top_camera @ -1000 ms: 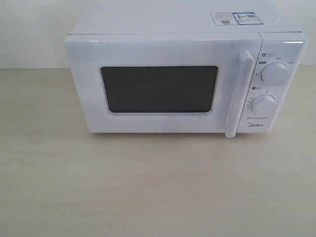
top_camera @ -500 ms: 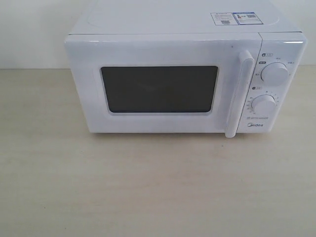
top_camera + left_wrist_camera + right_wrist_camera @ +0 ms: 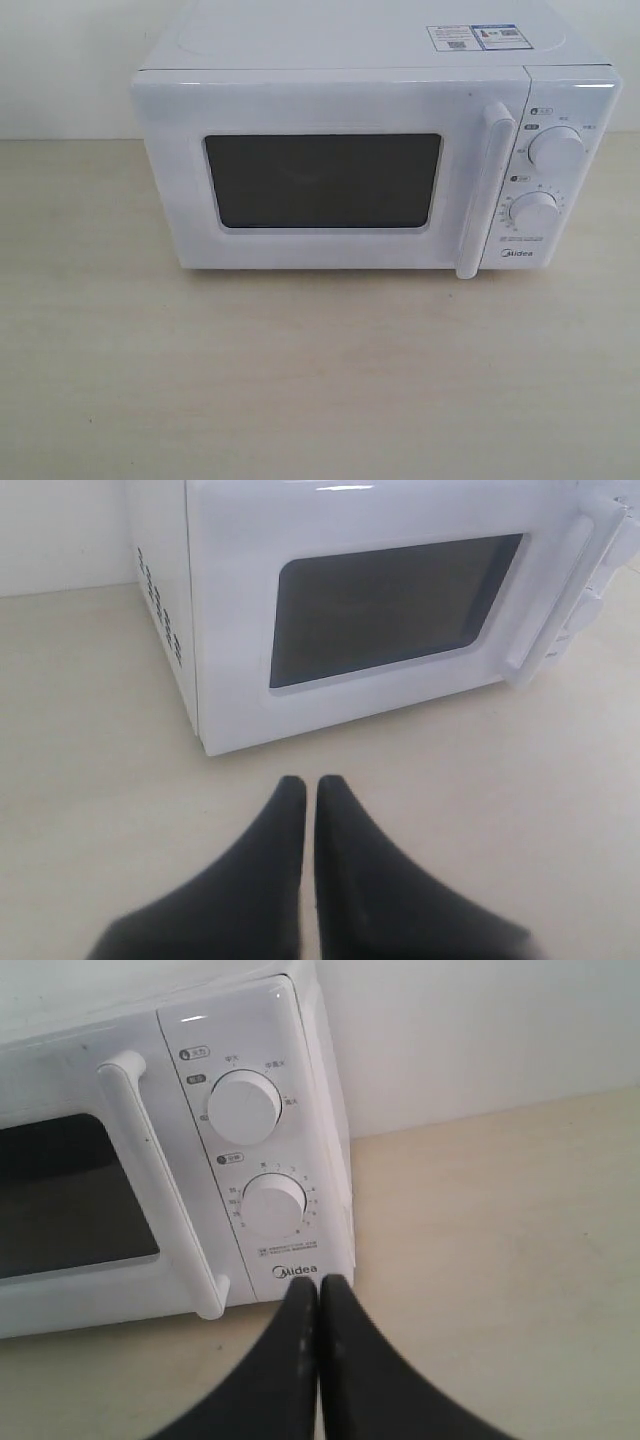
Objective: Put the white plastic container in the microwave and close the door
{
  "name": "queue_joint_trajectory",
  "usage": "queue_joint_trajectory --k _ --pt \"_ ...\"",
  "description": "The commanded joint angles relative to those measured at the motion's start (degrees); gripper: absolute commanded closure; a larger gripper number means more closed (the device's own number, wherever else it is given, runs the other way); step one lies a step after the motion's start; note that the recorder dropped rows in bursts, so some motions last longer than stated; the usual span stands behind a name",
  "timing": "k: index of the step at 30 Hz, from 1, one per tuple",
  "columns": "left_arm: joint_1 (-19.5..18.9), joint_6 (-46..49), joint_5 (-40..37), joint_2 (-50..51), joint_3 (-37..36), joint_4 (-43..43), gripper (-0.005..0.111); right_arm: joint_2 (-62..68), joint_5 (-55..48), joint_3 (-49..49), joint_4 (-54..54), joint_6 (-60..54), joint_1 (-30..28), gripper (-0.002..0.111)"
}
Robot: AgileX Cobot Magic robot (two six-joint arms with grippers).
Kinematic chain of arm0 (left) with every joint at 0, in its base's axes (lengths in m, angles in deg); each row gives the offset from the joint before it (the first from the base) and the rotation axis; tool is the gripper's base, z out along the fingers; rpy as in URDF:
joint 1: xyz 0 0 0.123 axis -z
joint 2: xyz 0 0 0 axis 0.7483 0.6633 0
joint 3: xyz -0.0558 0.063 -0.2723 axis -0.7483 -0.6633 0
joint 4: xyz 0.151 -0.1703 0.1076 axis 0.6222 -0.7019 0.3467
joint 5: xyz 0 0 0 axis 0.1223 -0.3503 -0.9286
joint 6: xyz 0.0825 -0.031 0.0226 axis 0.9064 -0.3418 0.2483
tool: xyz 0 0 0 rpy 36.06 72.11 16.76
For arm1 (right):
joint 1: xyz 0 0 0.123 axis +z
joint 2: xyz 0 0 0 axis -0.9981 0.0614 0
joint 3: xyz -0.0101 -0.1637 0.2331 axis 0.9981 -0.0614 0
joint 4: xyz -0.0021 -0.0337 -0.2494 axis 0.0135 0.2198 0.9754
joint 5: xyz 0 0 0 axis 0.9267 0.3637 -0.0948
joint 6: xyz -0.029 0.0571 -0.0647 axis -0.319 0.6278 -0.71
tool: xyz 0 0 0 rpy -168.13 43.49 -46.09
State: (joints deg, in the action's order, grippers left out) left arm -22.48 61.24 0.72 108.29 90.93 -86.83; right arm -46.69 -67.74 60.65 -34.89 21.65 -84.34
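No movement; microwave (image 3: 200,1150) ahead of right pincer (image 3: 318,1283)

A pale counter (image 3: 320,380) with a faint wood grain is stretching across the whole scene, its streaks running from side to side. A plain off-white wall (image 3: 60,70) is rising from the counter's far edge, evenly coloured along its length. Soft, diffuse light is falling over both, leaving only weak shadows on the counter.
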Motion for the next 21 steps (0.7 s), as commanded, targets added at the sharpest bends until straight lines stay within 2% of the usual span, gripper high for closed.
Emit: queue_joint_trajectory --k 1,10,21 --pt "-0.09 -0.41 0.71 -0.2 -0.23 0.22 0.102 -0.4 -0.39 -0.01 0.78 -4.34 -0.4 0.109" --pt "-0.09 -0.41 0.71 -0.2 -0.23 0.22 0.102 -0.4 -6.99 -0.01 1.26 -4.36 -0.4 0.109" --pt "-0.09 -0.41 0.71 -0.2 -0.23 0.22 0.102 -0.4 -8.34 -0.01 2.21 -4.83 -0.4 0.109"
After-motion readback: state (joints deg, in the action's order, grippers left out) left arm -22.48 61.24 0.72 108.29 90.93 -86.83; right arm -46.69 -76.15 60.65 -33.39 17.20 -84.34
